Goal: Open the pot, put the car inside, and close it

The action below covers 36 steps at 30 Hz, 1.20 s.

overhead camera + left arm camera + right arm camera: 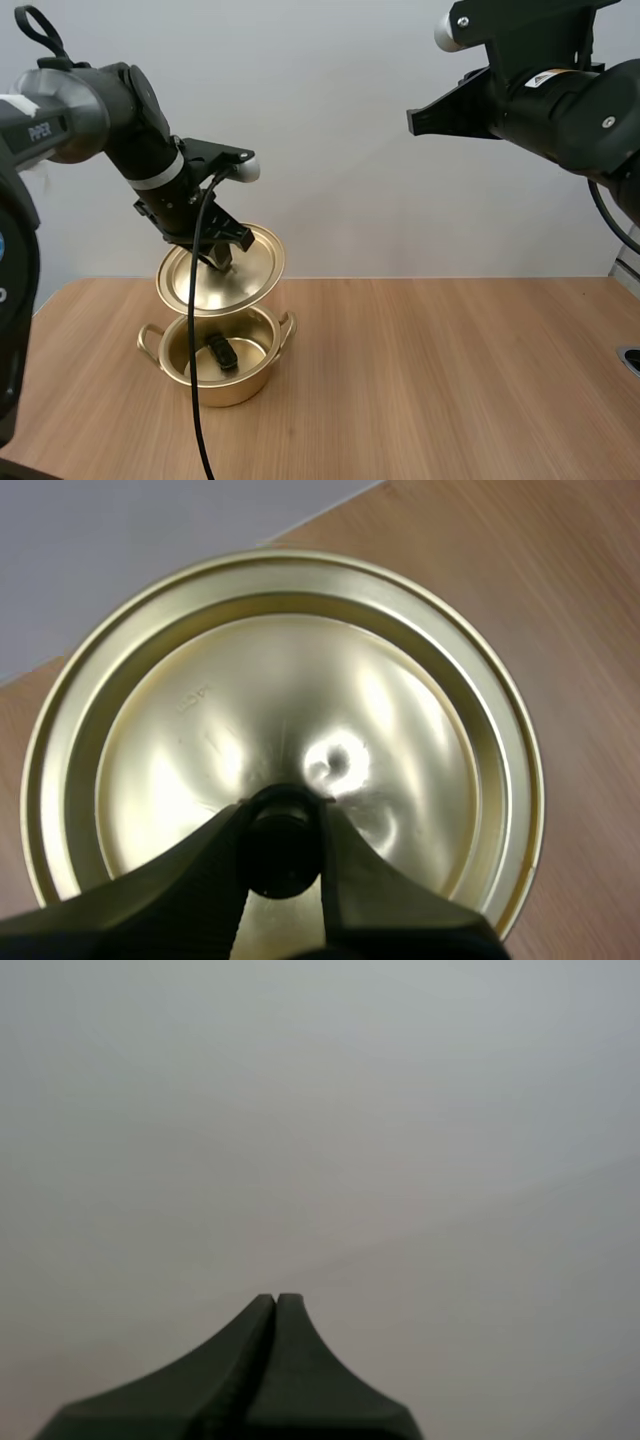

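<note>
High view: "PiPER" printed on the left arm [40, 130]. The left gripper [222, 255] holds the gold lid [250, 262], tilted, just above the open gold pot [262, 378] on the wooden table [450, 380]. A small dark car [220, 351] lies inside the pot. The right gripper [413, 120] is raised, well apart from the pot.

Left wrist view: the left gripper [283, 815] is clamped on the lid's black knob [283, 852]. The lid [300, 680] is shiny, with a ridged rim and a faint stamped mark I cannot read.

Right wrist view: the right gripper [276, 1300] has its fingers pressed together, holding nothing.
</note>
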{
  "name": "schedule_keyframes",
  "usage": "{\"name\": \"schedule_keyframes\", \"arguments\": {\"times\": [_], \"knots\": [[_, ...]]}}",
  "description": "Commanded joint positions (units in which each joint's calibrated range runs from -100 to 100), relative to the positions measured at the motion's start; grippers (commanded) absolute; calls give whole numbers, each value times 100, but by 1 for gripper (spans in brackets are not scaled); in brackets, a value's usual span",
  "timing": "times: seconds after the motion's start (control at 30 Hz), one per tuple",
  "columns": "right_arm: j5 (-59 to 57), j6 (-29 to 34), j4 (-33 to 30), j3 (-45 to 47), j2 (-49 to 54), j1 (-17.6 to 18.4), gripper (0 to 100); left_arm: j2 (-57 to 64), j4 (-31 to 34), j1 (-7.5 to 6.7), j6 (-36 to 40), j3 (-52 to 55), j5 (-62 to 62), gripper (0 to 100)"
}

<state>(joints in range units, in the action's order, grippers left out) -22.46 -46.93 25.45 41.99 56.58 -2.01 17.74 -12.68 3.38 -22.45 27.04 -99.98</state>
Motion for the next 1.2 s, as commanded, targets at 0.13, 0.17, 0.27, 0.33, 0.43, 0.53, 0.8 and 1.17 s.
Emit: {"name": "schedule_keyframes", "arguments": {"times": [0.13, 0.17, 0.27, 0.33, 0.43, 0.53, 0.8, 1.17], "knots": [[-7, 2, 105, -1, 0, -5, 0, -5, 12, -4, 0, 496, -2, 0], [-7, 2, 147, -1, 0, -5, 0, -5, 2, -4, 0, 571, -2, 0], [-7, 2, 217, -1, 0, -5, 0, -5, -49, -4, 0, 893, -2, 0], [-7, 2, 217, -1, 0, -5, 0, -5, -57, -4, 0, 1033, -2, 0], [71, 2, 217, -1, 0, -5, 0, -5, 85, -4, 0, 1118, -2, 0], [71, 2, 217, -1, 0, -5, 0, -5, 246, -4, 0, 1135, -2, 0], [71, 2, 217, -1, 0, -5, 0, -278, 256, -4, 37, 1146, 93, 0], [71, 2, 217, -1, 0, -5, 0, -721, 273, -4, 37, 1146, 513, 0]]}}
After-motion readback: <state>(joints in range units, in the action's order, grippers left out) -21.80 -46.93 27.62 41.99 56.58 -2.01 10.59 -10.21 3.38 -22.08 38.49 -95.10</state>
